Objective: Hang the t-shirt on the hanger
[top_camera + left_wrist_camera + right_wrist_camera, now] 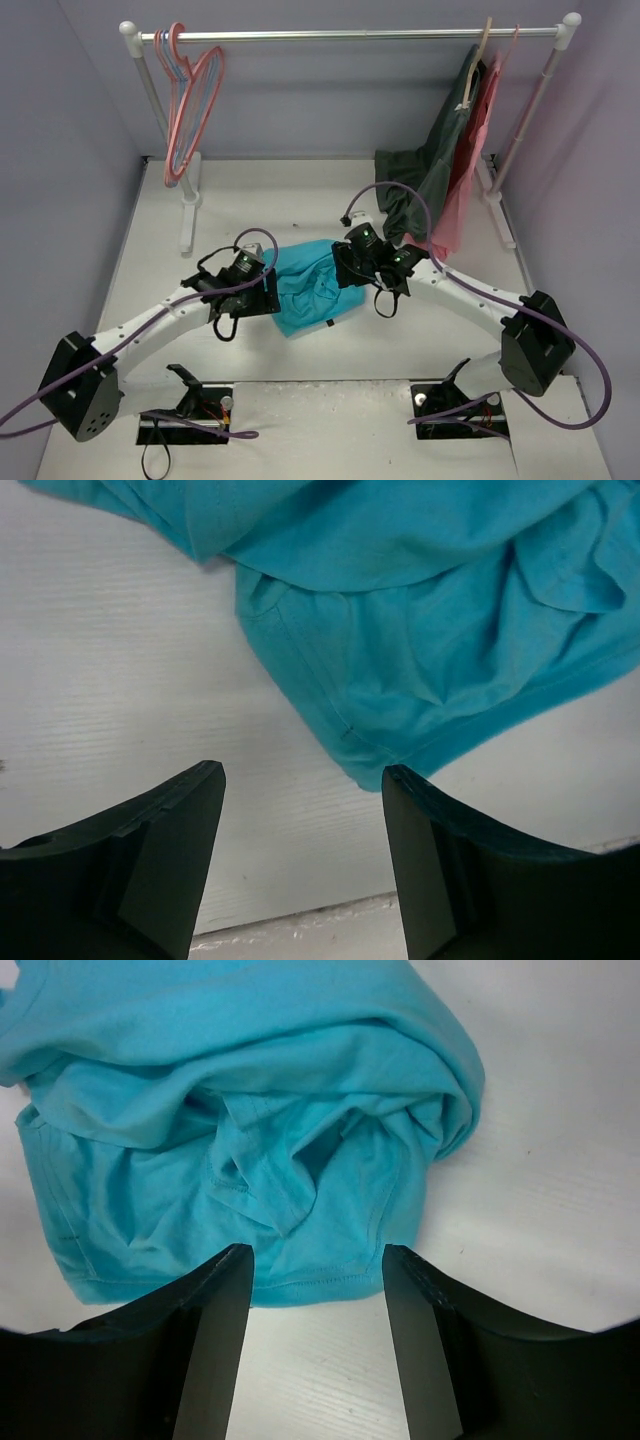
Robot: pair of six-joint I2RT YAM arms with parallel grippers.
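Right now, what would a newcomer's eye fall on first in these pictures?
The crumpled teal t-shirt in the middle of the table, with the left gripper and right gripper open at its two sides. Behind, a rail carries the pink hanger at its left end and a dark garment and a pink garment at its right.

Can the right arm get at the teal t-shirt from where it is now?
Probably yes. The right gripper is open just above the t-shirt, over its crumpled edge on the table, and nothing lies between it and the cloth.
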